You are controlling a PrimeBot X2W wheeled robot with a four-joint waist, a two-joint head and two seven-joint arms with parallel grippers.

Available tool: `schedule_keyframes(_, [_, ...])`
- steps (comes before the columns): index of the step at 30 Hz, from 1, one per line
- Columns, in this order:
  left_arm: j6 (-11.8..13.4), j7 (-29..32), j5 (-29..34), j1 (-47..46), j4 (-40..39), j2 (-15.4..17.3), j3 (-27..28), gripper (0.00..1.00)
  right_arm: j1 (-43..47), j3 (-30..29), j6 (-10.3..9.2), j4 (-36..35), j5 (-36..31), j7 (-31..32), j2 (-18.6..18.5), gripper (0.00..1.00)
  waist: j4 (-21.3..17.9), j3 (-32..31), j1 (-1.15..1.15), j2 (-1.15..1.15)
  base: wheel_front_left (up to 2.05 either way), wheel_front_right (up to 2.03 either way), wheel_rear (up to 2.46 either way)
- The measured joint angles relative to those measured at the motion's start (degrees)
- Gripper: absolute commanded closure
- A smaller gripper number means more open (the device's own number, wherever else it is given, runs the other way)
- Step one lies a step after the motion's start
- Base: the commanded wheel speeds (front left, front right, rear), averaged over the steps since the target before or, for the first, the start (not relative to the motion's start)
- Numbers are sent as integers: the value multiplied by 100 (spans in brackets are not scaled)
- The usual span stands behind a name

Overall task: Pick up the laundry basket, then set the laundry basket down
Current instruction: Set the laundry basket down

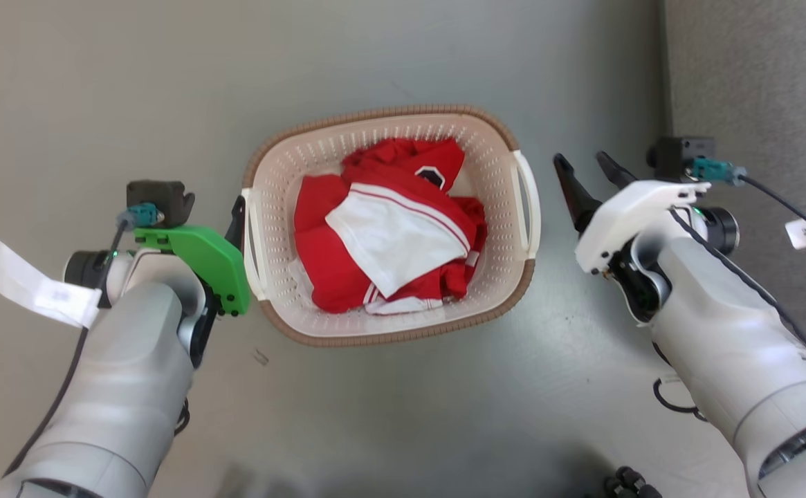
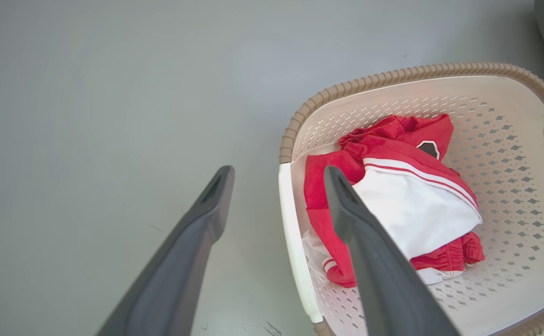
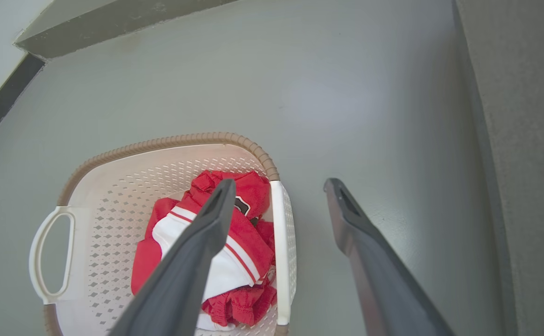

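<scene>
1. The laundry basket (image 1: 389,333) sits on the grey floor (image 1: 403,62) between both arms, holding crumpled red-and-white clothes (image 1: 389,235)
2. Its long axis runs left to right, with a white handle at each end
3. The left gripper (image 2: 277,171) is spread wide astride the left handle (image 1: 254,242), pinching nothing
4. The right gripper (image 1: 580,158) is spread and empty, near the right handle (image 1: 528,200)

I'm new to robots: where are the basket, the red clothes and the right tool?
basket (image 1: 389,114), head view, far brown rim.
red clothes (image 1: 316,228), head view, red fabric at left.
right tool (image 1: 580,158), head view, between its fingertips.
</scene>
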Motion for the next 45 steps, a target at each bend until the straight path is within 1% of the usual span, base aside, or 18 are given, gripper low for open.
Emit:
schedule_keyframes(3, [126,0,45,172,-146,-3,31,0,177,-114,0,-176,-23,-1,-124,0,-15,-236,0,0,0,0,0])
schedule_keyframes(6, [247,1,105,231,-488,40,113,0,233,-339,0,-476,-11,-9,-174,0,-23,-413,0,0,0,0,0])
schedule_keyframes(12, [417,0,201,310,-1132,140,310,0,472,-573,-18,-969,-129,-16,-322,0,-25,-761,0,0,0,0,0])
schedule_keyframes(15, [568,0,283,496,-1404,221,407,0,628,-673,-87,-1206,-290,-16,-374,0,-26,-935,0,0,0,0,0])
schedule_keyframes(18, [708,0,407,659,-1711,336,495,0,736,-778,-211,-1491,-413,-16,-378,0,-33,-1103,0,0,0,0,0])
schedule_keyframes(19, [754,0,454,708,-1825,353,535,0,768,-815,-266,-1588,-453,-16,-386,0,-36,-1156,0,0,0,0,0])
schedule_keyframes(22, [893,0,549,842,-2176,366,617,0,921,-893,-337,-1831,-598,-18,-443,0,-46,-1308,0,0,0,0,0])
schedule_keyframes(24, [932,-1,594,964,-2409,380,656,0,1058,-969,-394,-1980,-709,-18,-494,0,-51,-1403,0,0,0,0,0])
schedule_keyframes(26, [1003,-1,712,1111,-2629,406,669,0,1197,-1060,-512,-2147,-802,-18,-533,0,-51,-1493,0,0,0,0,0])
schedule_keyframes(31, [1095,-10,894,1546,-3166,476,829,0,1508,-1225,-675,-2559,-1045,-18,-554,0,-33,-1715,0,0,0,0,0])
schedule_keyframes(35, [1147,-16,1021,1933,-3565,494,913,0,1798,-1308,-748,-2816,-1192,-18,-556,0,-24,-1905,0,0,0,0,0])
schedule_keyframes(37, [1152,-16,1084,2123,-3755,511,988,0,1950,-1362,-826,-2955,-1290,-18,-560,0,-21,-2001,0,0,0,0,0])
schedule_keyframes(39, [1155,-16,1184,2301,-3928,536,1016,0,2090,-1405,-843,-3081,-1385,-18,-566,0,-18,-2095,0,0,0,0,0])
schedule_keyframes(41, [1198,-16,1249,2487,-4105,552,1045,0,2226,-1446,-927,-3210,-1444,-19,-570,0,-13,-2190,0,0,0,0,0])
schedule_keyframes(45, [1199,-16,1330,2864,-4388,635,1150,0,2492,-1491,-978,-3427,-1543,-24,-573,0,-10,-2369,0,0,0,0,0])
